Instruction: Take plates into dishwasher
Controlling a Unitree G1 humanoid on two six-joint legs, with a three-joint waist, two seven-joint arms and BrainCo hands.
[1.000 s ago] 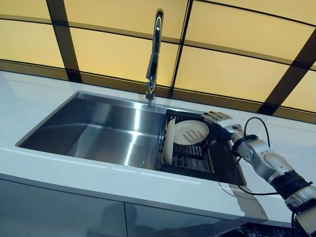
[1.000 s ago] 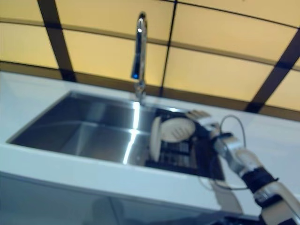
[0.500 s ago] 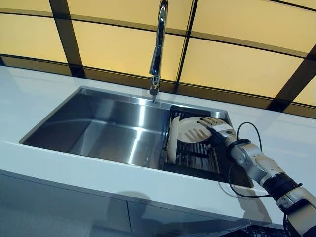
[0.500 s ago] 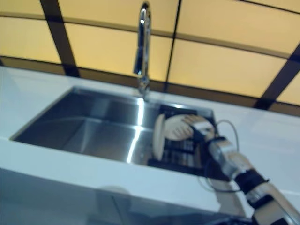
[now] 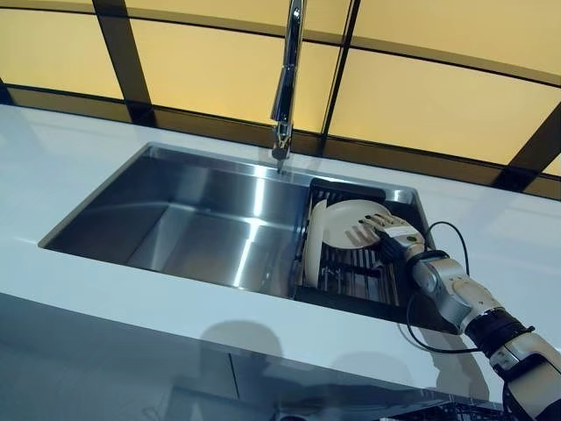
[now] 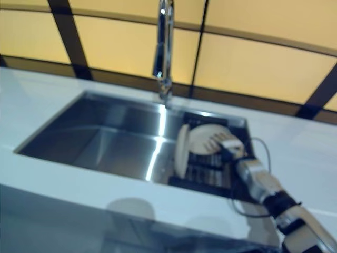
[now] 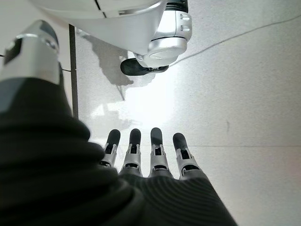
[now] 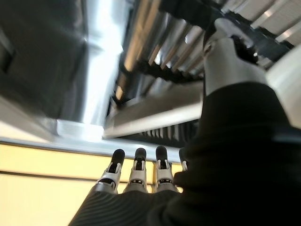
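Note:
Two white plates stand in a black dish rack (image 5: pixel 355 279) at the right end of a steel sink. One plate (image 5: pixel 310 259) stands upright, edge-on. The other plate (image 5: pixel 342 219) leans behind it, facing me. My right hand (image 5: pixel 392 235) reaches into the rack from the right. Its fingers are straight and spread just over the right part of the leaning plate's face. The right wrist view shows its straight fingers (image 8: pixel 136 169) and thumb (image 8: pixel 225 61) beside the rack's bars. My left hand (image 7: pixel 155 157) hangs open over the floor, holding nothing.
The sink basin (image 5: pixel 175 219) left of the rack holds nothing. A tall chrome faucet (image 5: pixel 285 88) stands behind it. White countertop (image 5: pixel 53 158) runs all around. A yellow panelled wall with dark frames is behind. A dark rack edge shows below the counter at lower right.
The camera has tilted down. My right hand has moved from the leaning plate's upper right rim to just over the right part of its face. The plates still stand in the rack.

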